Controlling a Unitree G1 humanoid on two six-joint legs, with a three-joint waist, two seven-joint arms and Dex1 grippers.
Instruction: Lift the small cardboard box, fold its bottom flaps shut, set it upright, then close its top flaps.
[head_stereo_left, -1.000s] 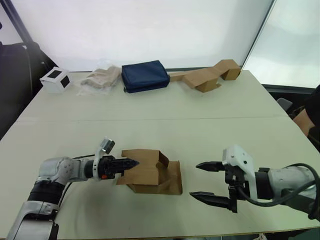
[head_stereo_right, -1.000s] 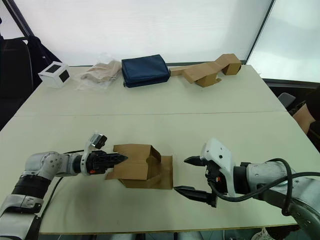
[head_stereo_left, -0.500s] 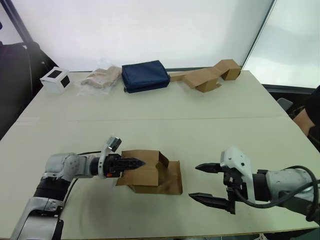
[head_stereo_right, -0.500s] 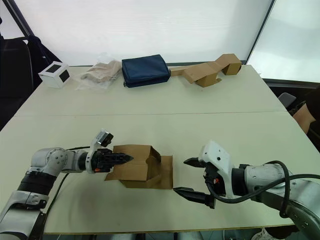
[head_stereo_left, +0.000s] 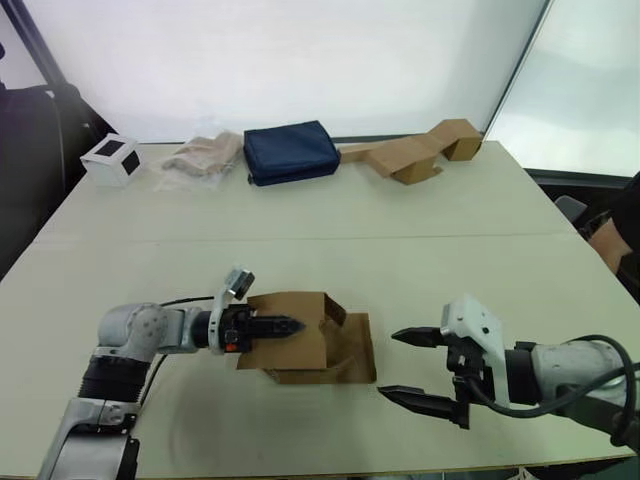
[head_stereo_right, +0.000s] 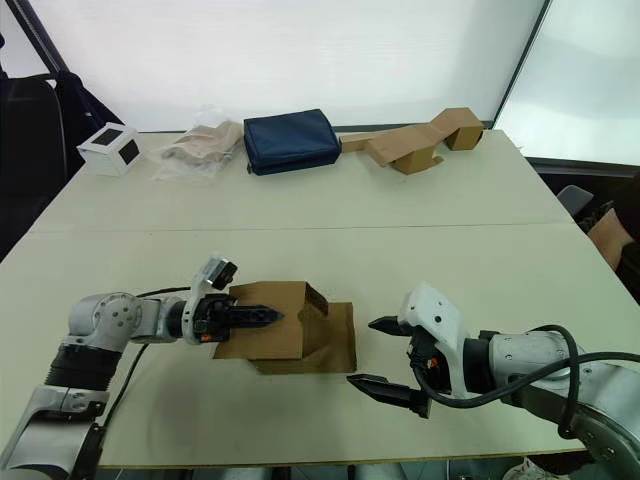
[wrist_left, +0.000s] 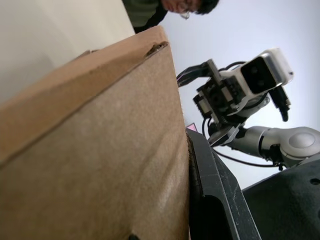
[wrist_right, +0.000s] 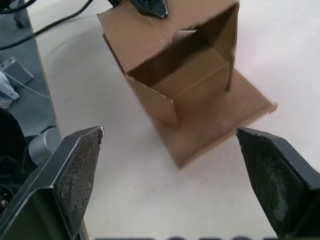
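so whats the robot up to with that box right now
A two-armed robot is working on the small cardboard box, which lies on its side on the table with its open end facing the right tool. The left tool is pinching the box's top wall between its fingers. The right tool hangs open just beside the box, not touching it. One flap lies spread on the table. The box has not been lifted and no flaps are folded yet.

small cardboard box (head_stereo_left: 300, 335) — between left claw (head_stereo_left: 290, 326) | right claw (head_stereo_left: 408, 366) | on table (head_stereo_left: 400, 215)
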